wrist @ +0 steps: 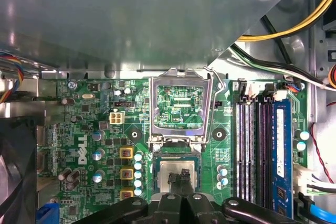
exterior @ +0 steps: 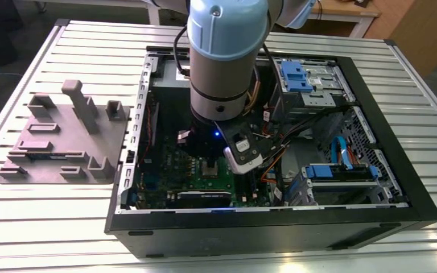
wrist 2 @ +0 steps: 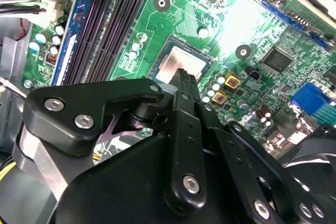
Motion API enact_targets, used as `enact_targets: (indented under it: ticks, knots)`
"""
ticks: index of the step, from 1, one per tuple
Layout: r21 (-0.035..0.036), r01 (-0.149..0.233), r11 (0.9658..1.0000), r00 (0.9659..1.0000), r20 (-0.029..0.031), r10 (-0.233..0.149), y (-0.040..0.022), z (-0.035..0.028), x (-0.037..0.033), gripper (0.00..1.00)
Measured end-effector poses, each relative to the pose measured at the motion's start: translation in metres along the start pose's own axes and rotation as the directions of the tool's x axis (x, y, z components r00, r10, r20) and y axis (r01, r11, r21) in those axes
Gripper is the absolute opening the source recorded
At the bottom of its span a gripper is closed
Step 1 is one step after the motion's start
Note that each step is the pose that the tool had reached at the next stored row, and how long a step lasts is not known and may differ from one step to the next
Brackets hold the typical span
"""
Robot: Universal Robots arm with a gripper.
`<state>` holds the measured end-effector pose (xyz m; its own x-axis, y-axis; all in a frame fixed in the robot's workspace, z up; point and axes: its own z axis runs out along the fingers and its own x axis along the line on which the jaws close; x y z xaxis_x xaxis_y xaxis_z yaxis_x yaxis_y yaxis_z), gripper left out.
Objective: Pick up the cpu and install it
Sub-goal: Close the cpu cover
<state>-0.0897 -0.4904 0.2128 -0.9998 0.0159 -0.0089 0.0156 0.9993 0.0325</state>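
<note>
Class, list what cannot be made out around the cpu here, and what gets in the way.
First wrist view: the black gripper covers part of the small square silvery-grey cpu, hiding whether it sits flat.
Second wrist view: glare washes out part of the green motherboard.
Exterior view: the grey-blue arm blocks much of that board.

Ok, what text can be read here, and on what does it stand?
motherboard: a white maker's logo, a brand mark, left unquoted; its fine print is too small to read.
cpu: no legible marking on its top.
drive bay sticker: print too small to read.
</note>
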Motion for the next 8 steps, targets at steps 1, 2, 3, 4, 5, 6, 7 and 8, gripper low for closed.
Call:
enact_targets:
  ticks: [1, 2, 3, 4, 5, 6, 7, 8]
  knots:
    - [0.0001, 0.000, 1.0000, 1.0000, 0.0000, 0.000, 0.0000, -0.0003, 0.0000, 0.10]
    - [0.0002, 0.000, 1.0000, 1.0000, -0.0001, 0.000, 0.0000, -0.0006, 0.0000, 0.10]
    - [0.0003, 0.000, 1.0000, 1.0000, -0.0001, 0.000, 0.0000, -0.0008, 0.0000, 0.10]
    - [0.0001, 0.000, 1.0000, 1.0000, 0.0000, 0.000, 0.0000, -0.0010, 0.0000, 0.10]
    - [0.0001, 0.000, 1.0000, 1.0000, -0.0001, 0.000, 0.0000, -0.0012, 0.0000, 0.10]
    - [0.0003, 0.000, 1.0000, 1.0000, -0.0001, 0.000, 0.0000, -0.0015, 0.0000, 0.10]
    - [0.0004, 0.000, 1.0000, 1.0000, -0.0002, 0.000, 0.0000, -0.0018, 0.0000, 0.10]
    - [0.0004, 0.000, 1.0000, 1.0000, -0.0002, 0.000, 0.0000, -0.0022, 0.0000, 0.10]
